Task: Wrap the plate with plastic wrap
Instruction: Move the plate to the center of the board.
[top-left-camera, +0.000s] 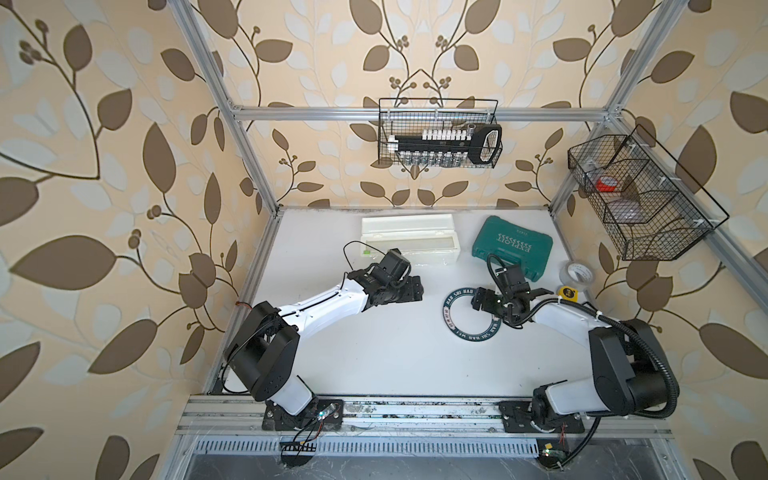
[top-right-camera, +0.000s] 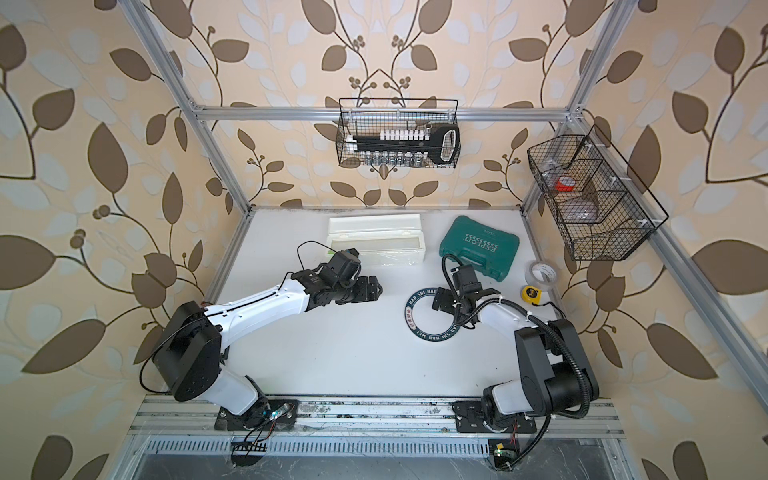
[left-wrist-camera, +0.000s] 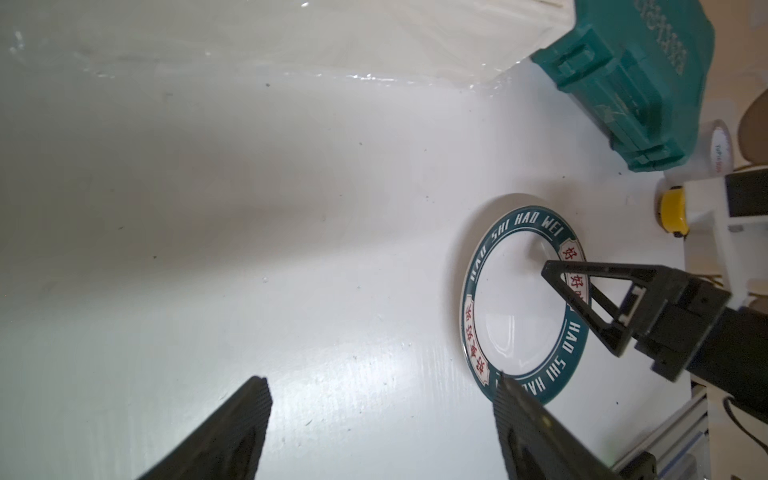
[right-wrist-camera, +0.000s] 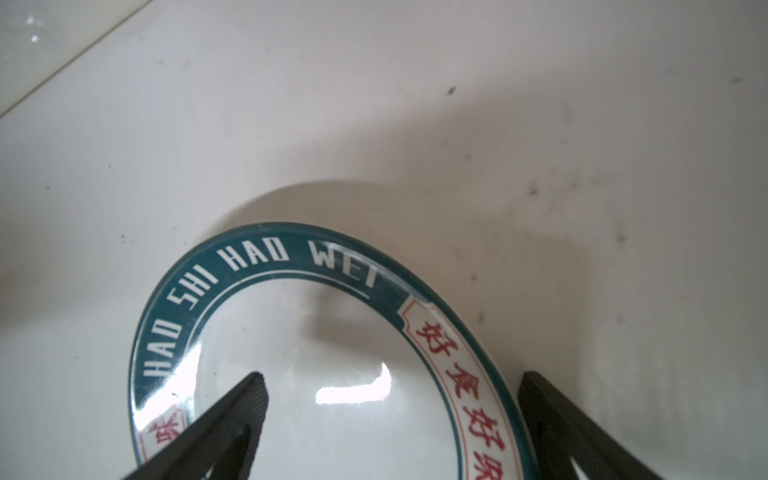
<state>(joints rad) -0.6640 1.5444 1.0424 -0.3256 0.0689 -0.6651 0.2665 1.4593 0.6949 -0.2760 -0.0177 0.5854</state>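
White table (top-left-camera: 374, 357), leafy wallpaper (top-left-camera: 104, 166): your glossy round plate (top-left-camera: 465, 322) lies flat, right of centre. R pincer (right-wrist-camera: 392, 382) gapes astride its green rim; L pincer (left-wrist-camera: 380, 384) released, empty. Crinkly wrap (left-wrist-camera: 374, 79) shows clearest in left wrist view.

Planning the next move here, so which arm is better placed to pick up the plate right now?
Right. The right tool is open and straddles the rim of the plate; the left tool is open over the table, apart from the plate.
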